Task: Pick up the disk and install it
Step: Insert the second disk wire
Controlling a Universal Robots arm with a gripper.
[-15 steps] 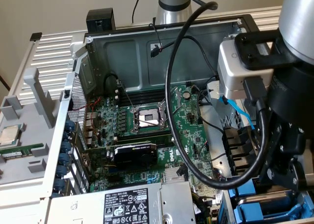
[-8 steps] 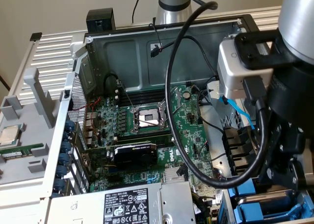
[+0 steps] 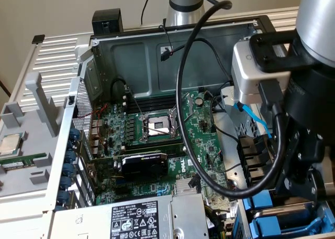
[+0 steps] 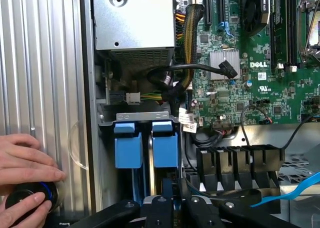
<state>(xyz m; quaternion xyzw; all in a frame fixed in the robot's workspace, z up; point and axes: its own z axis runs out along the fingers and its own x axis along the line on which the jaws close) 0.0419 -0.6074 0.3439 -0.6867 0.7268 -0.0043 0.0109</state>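
Two blue plastic carriers (image 4: 128, 145) (image 4: 165, 145) stand side by side in the drive bay at the case's edge, with a thin silver edge (image 4: 151, 163) between them. I cannot tell which of them holds the disk. My gripper (image 4: 179, 207) hangs directly over the bay, closest to the carrier beside the black connector row, its black fingers (image 4: 161, 208) drawn together. In the exterior view the gripper (image 3: 296, 194) is low at the exterior view's right, just above the blue carriers (image 3: 261, 202).
A grey power-supply box (image 4: 132, 18) sits beside the bay. The green motherboard (image 3: 157, 144) carries a graphics card (image 3: 144, 163). A person's hand (image 4: 25, 158) rests on a black knob (image 4: 27, 200) outside the case. A black cable (image 3: 180, 92) loops over the board.
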